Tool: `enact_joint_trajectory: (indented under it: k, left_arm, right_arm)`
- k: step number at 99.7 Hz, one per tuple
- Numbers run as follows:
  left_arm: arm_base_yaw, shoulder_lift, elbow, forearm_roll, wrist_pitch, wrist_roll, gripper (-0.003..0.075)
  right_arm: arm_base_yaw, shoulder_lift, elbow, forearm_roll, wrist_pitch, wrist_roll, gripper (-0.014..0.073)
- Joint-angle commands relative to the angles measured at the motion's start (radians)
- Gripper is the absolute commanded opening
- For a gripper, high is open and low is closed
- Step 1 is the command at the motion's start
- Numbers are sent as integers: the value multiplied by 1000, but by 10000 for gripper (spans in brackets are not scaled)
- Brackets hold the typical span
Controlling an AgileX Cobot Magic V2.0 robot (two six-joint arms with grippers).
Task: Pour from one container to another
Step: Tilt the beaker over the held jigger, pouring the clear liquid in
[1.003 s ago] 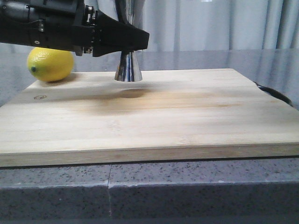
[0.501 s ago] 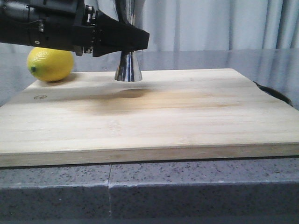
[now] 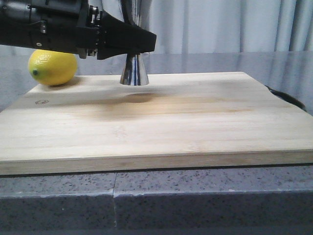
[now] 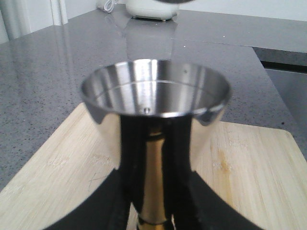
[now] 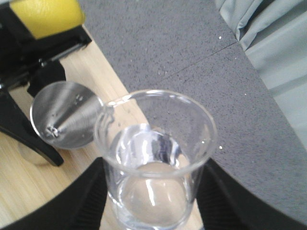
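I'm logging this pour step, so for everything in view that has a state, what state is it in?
Jigger: upright just above the cutting board, clamped at its waist, top cup showing no liquid.
Beaker: held nearly upright, lip above the jigger's rim, clear liquid inside.
Lemon: whole, at the board's far left corner.
Left tool: shut on the jigger.
Right tool: shut on the beaker.

1. Nothing in the front view has moved between the earlier front pictures and now.
2. The left gripper (image 3: 146, 43) is in the same spot, closed around the thin middle of the steel jigger (image 3: 134, 70).
3. The jigger's foot hangs in the same place above the wooden cutting board (image 3: 161, 122).
4. The lemon (image 3: 52, 67) has not rolled.
5. The wrist views have no earlier pictures, but the glass beaker (image 5: 156, 158) has moved; whether it has turned cannot be told.
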Motion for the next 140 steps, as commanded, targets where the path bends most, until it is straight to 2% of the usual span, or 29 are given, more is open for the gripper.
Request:
enact_joint_trajectory:
  k: [1,27,57,69,101,140]
  left_arm:
    - [-8,-54,-29,-79,104,2,148]
    - [-8,-54,-29,-79,104,2,148]
    - [-8,-54,-29,-79,104,2,148]
    - [-8,-54,-29,-79,104,2,148]
    - [-8,-54,-29,-79,104,2,148]
    - [-8,-54,-29,-79,104,2,148]
  right_arm:
    - [24,-15,-54,-109,-21,-17,291]
    - [105,27,-63,-305,15,-19,291]
    - [155,60,-63,-454,78,-19,291]
    - [166,64,-63,-492,78,-19,291]
    - [203,64,-63,-512,90,-136,291]
    - [224,64,-63,-580,113,-178,291]
